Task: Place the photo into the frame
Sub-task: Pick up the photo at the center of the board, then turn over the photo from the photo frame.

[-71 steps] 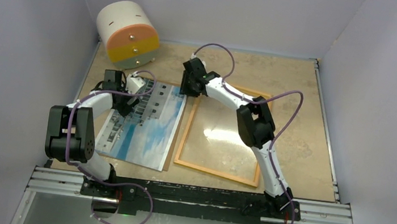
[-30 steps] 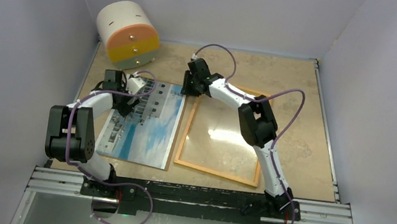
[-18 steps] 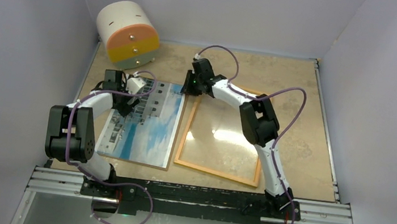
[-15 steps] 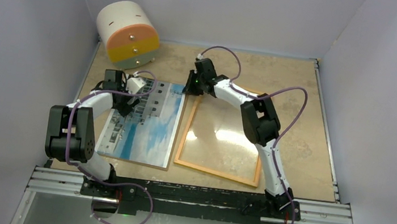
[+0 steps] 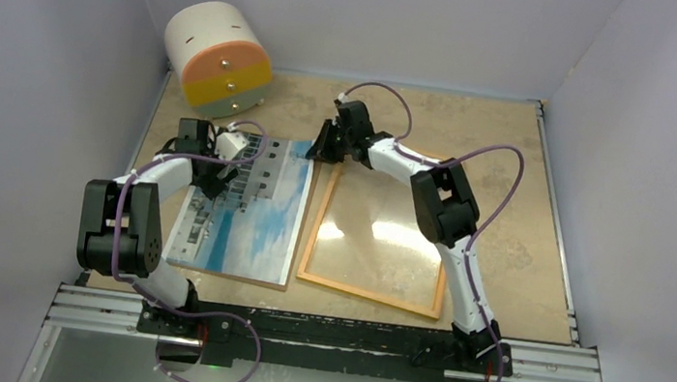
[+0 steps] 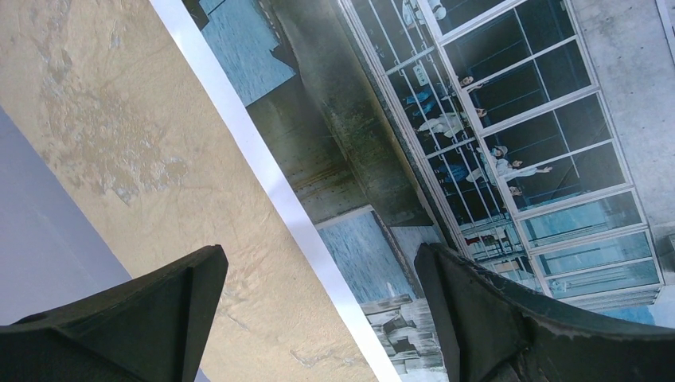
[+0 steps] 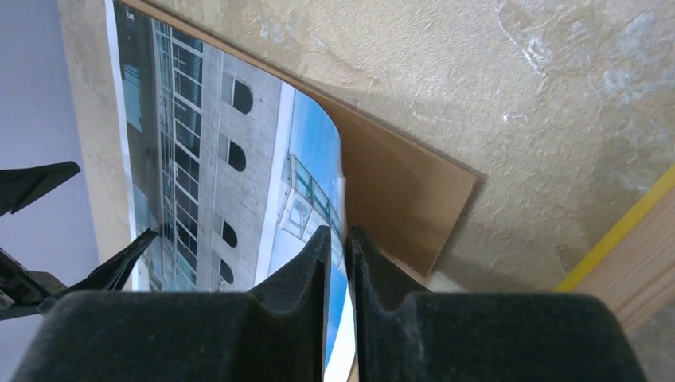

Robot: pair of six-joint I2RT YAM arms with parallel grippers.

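Top external view, held against a couple of seconds ago, shows us the left arm unmoved, while the right wrist has swung slightly to the right and its fingers have drawn together. Nearest us on the table [image 5: 510,193], the frame [image 5: 366,293] lies flat on the right with its wood-coloured rim up. Inside it we see a shiny pane [image 5: 378,230] catching glare. Just beside it on the left, the photo [image 5: 249,209] lies face up on a brown backing board [image 7: 406,191]. The print is glossy, with a white border, and shows a pale concrete building with arched windows, a gridded glass front and blue cloudy sky. Farther along, the left gripper [image 6: 318,255] hangs with its fingers spread wide across the photo's left edge, one over bare table and one over the print. We cannot tell whether they touch. At the photo's far right corner, the right gripper [image 7: 338,235] is pinching the print. That corner curls up off the board between the pressed-together fingers [image 7: 294,294]. Farthest back on the left sits a white drum [image 5: 207,39] with an orange and yellow face.
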